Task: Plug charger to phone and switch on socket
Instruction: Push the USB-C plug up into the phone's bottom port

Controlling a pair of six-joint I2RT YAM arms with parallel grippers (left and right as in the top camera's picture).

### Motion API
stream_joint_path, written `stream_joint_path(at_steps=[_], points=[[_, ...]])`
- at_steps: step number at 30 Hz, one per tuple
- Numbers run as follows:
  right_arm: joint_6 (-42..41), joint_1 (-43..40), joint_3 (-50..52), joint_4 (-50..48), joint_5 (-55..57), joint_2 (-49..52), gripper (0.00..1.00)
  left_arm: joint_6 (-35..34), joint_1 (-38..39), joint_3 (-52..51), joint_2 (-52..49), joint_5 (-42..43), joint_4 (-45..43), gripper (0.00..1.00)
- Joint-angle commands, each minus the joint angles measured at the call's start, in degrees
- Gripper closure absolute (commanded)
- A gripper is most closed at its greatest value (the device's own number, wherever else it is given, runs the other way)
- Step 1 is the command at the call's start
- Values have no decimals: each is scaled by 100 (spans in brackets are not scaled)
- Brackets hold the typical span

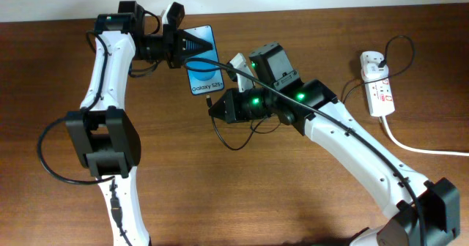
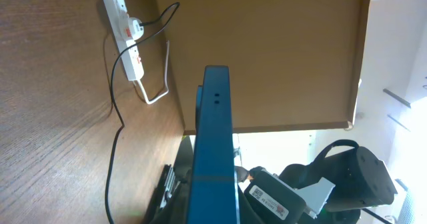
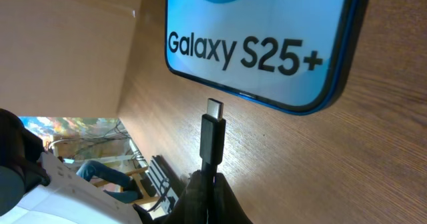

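The phone is held above the wooden table, blue screen up with "Galaxy S25+" text. My left gripper is shut on its far end. In the left wrist view the phone's blue edge runs up from the jaws. My right gripper is shut on the charger's plug. In the right wrist view the plug tip sticks up from the jaws and sits a short gap below the phone's bottom edge, not touching it. The socket lies at the far right.
The charger's adapter sits in the socket's far end, and its thin black cable runs back across the table. The thick white cord trails off the right edge. The socket also shows in the left wrist view.
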State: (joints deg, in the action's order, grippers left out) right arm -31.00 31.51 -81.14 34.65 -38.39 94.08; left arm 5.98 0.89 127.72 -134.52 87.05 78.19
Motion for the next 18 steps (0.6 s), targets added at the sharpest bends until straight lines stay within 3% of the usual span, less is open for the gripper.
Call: stream_joint_path(at_steps=[1,18], points=[[11,46,28,-11,103,4,96,-79,-35,59,39,315,-7,100],[68,35,28,-103,310,4,96,-79,-35,59,39,315,15,100]])
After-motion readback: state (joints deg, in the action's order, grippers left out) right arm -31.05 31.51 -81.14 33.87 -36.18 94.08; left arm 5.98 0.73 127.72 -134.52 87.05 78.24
